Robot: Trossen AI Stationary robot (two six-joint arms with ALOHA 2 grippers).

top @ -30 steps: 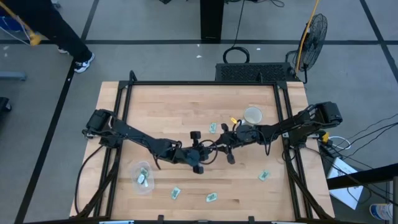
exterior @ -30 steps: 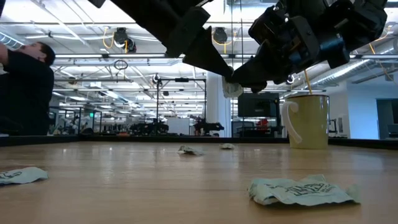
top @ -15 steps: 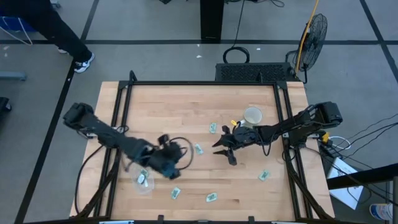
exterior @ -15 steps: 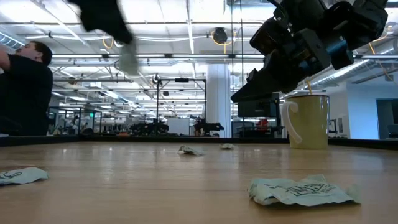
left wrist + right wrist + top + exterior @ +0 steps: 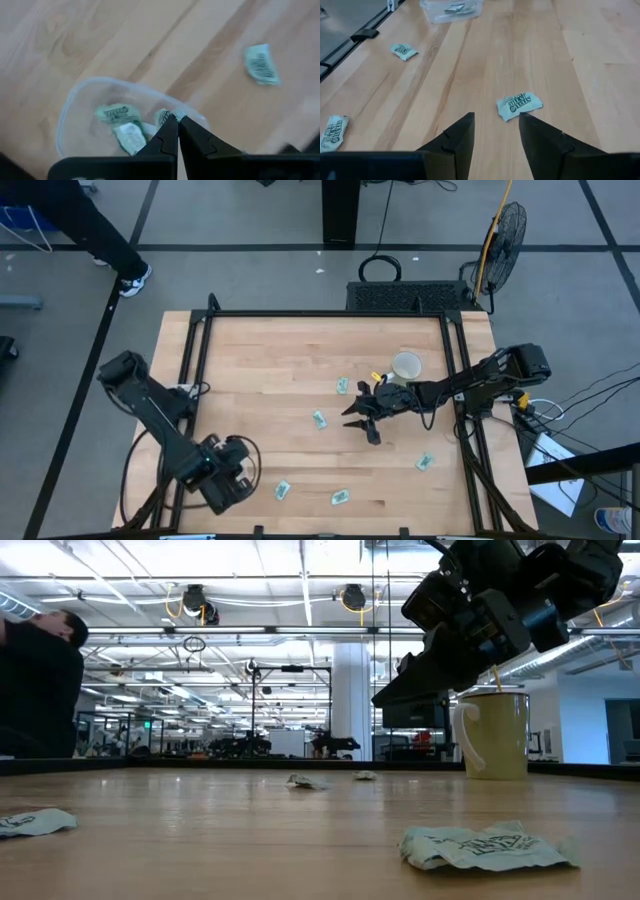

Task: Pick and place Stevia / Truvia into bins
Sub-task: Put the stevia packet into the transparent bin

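L gripper (image 5: 175, 119) pinches a Truvia packet (image 5: 162, 118) over the clear bowl (image 5: 80, 107), two packets inside. R gripper (image 5: 496, 122), fingers apart, hovers mid-table above another packet (image 5: 519, 105). Mug (image 5: 406, 366) nearby.

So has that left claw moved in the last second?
Yes. The left gripper swung from the table's middle, near the right gripper, to the near-left corner, over the clear bowl.
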